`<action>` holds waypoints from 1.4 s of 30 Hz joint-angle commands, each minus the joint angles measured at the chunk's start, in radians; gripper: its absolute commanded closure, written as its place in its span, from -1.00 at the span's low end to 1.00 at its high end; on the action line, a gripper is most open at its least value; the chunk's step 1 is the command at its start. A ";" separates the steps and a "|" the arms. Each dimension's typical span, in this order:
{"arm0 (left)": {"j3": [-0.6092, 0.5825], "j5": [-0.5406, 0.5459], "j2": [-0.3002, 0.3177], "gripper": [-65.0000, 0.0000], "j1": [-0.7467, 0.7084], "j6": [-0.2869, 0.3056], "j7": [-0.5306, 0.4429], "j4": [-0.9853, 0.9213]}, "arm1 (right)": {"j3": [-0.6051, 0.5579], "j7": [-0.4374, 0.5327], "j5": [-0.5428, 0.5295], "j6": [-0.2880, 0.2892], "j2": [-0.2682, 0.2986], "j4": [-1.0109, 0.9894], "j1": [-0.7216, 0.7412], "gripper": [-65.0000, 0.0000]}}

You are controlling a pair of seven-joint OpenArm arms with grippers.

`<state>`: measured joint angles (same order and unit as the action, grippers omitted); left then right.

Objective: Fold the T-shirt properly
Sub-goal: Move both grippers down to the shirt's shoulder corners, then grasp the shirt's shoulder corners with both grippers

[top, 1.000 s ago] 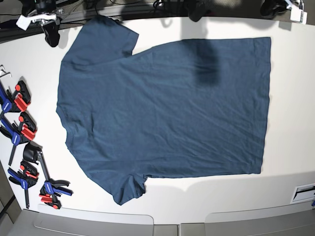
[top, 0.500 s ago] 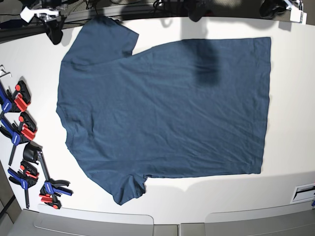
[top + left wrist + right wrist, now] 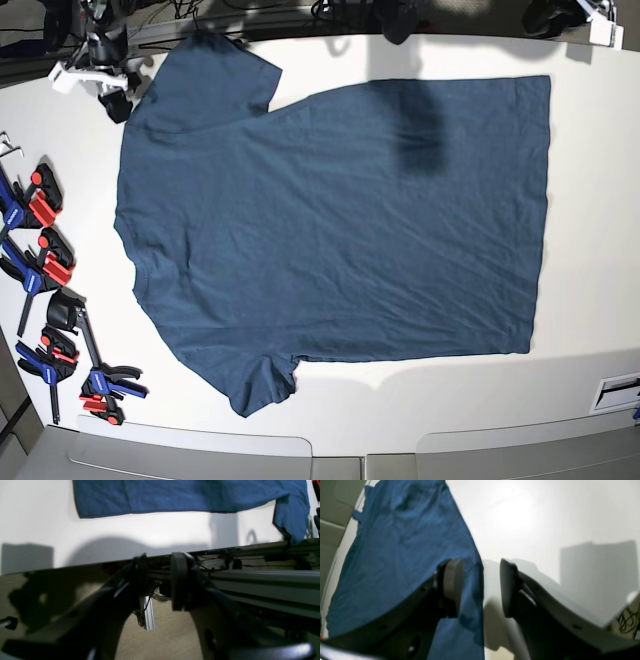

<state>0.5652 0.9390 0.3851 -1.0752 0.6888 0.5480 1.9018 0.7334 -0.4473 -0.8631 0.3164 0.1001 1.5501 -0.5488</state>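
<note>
**Soft shirt flat, both claws parted**

While the left claw [image 3: 158,580] hangs beyond the table's [image 3: 150,532] edge, jaws apart and empty, the T-shirt [image 3: 190,495] lies flat farther off.

Seen from the right wrist, the right claw [image 3: 481,587] gapes over the shoulder edge, gripping nothing.

From the base view, the T-shirt [image 3: 340,230] looks light and limp; pinch corners or hems.

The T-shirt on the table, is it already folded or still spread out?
Spread out. The T-shirt lies flat in a single layer on the white table, both sleeves out to the sides and no edge turned over.
</note>
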 commanded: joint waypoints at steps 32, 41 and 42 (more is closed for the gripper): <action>0.010 0.012 0.009 0.18 0.062 0.009 0.012 0.011 | -0.119 0.019 0.130 0.009 0.041 -0.092 0.066 1.00; 0.010 -0.077 0.010 0.17 0.249 -0.093 0.114 0.008 | -0.119 0.020 0.157 0.010 0.041 -0.092 0.066 1.00; 0.010 -0.104 0.013 0.17 0.270 -0.115 0.114 0.008 | -0.119 0.020 0.157 0.010 0.041 -0.092 0.066 1.00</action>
<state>0.5686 0.8150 0.3843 -0.7959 0.5659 0.6815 1.8984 0.6113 -0.4126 -0.7246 0.3328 0.1333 1.4513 -0.4786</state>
